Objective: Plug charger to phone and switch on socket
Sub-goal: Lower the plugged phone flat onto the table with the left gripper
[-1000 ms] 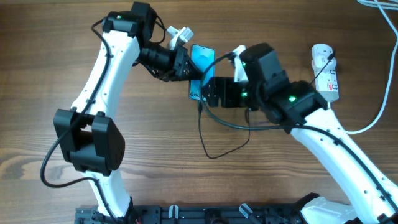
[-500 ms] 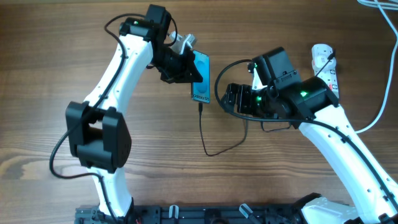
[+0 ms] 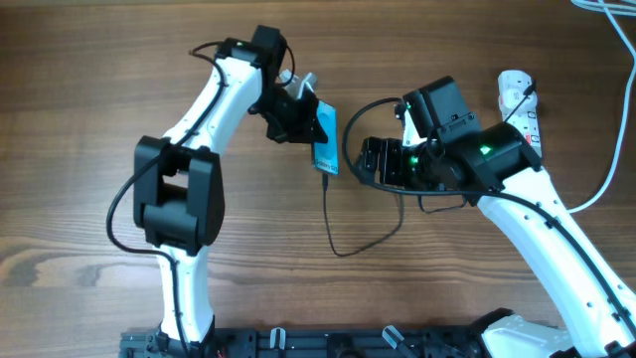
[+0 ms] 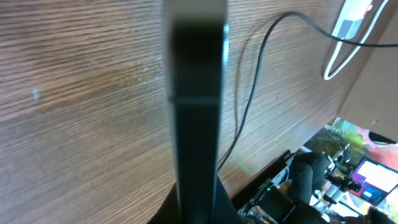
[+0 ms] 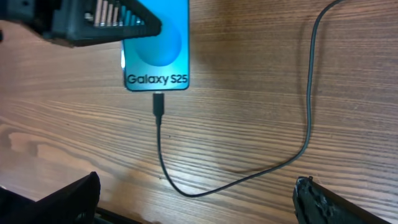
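The phone (image 3: 325, 142) has a cyan screen and dark "Galaxy S25" lettering (image 5: 158, 79). My left gripper (image 3: 301, 114) is shut on its upper end and holds it above the table. In the left wrist view the phone shows edge-on as a dark bar (image 4: 196, 93). The charger's black connector (image 5: 158, 103) sits at the phone's bottom edge and looks plugged in. Its thin cable (image 3: 340, 249) loops down and back toward my right arm. My right gripper (image 3: 361, 164) is open and empty, just right of the phone, with both fingers at the bottom of its wrist view (image 5: 199, 208). The white socket (image 3: 524, 119) lies at the far right.
A white cord (image 3: 606, 179) runs from the socket along the right edge of the table. The wooden table (image 3: 79, 119) stretches to the left. A black rail (image 3: 328, 343) lines the front edge.
My right gripper has let go near the phone's bottom, drawn back to the right and stopped. My left gripper has carried the phone down.
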Controlling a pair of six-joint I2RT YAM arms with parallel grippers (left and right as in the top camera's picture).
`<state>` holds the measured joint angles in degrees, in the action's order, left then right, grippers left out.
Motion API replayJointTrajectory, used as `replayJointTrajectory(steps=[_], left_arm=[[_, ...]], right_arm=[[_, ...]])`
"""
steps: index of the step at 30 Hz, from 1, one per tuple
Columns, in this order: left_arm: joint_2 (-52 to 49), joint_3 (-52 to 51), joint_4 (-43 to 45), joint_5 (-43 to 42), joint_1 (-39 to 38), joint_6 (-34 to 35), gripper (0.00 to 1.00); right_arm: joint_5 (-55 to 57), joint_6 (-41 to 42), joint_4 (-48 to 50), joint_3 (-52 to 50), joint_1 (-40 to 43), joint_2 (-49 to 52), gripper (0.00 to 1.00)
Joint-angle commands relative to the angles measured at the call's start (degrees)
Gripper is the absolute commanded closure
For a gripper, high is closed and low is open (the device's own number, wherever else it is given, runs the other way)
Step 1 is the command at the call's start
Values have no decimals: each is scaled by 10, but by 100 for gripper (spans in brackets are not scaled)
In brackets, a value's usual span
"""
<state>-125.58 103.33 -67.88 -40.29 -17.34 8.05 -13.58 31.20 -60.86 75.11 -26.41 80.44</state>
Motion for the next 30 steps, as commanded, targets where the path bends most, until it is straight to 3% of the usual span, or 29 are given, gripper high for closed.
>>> replayJointTrajectory(steps=[1, 16, 30], left_arm=[[-10, -3, 9, -14, -11, -3, 96], [-56, -3, 26, 3, -36, 1, 96], [-60, -3, 56, 89, -49, 2, 96]], right_arm=[[-10, -14, -7, 9, 0, 3, 0], [-14, -13, -20, 9, 0, 3, 0], [-12, -14, -20, 9, 0, 3, 0]])
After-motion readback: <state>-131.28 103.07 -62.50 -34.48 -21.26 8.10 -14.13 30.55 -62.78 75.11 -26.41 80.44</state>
